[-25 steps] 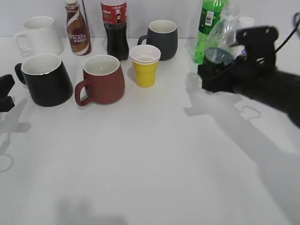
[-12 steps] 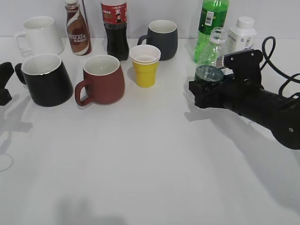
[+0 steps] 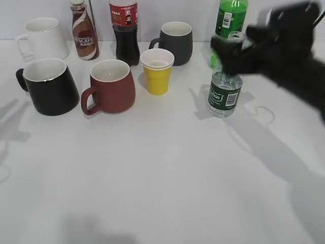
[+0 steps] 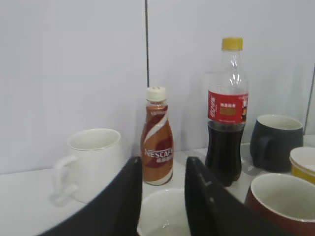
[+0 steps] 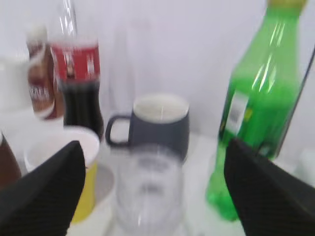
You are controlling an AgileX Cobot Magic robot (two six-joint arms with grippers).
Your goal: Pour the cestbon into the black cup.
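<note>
The cestbon [image 3: 224, 95], a clear ribbed bottle with a dark green label, stands upright on the white table at the right. My right gripper [image 3: 232, 51] is a blurred dark shape around its neck. In the right wrist view the right gripper [image 5: 152, 147] is open wide, with the blurred cestbon [image 5: 147, 191] between its fingers but untouched. The black cup [image 3: 49, 87] stands at the left, handle to the left. In the left wrist view my left gripper [image 4: 161, 169] is open and empty above the black cup's white inside [image 4: 165, 216]. The left gripper is out of the exterior view.
A reddish-brown mug [image 3: 110, 85] stands next to the black cup, and a yellow cup [image 3: 157, 71] to its right. Along the back are a white mug [image 3: 44, 38], a Nescafe bottle [image 3: 84, 31], a cola bottle [image 3: 125, 31], a dark-grey mug [image 3: 174, 42] and a green soda bottle [image 3: 227, 23].
The right gripper brought the tilted cestbon upright, set it on the table, let go and rose up and back. The left gripper moved out of the exterior view at the left.
</note>
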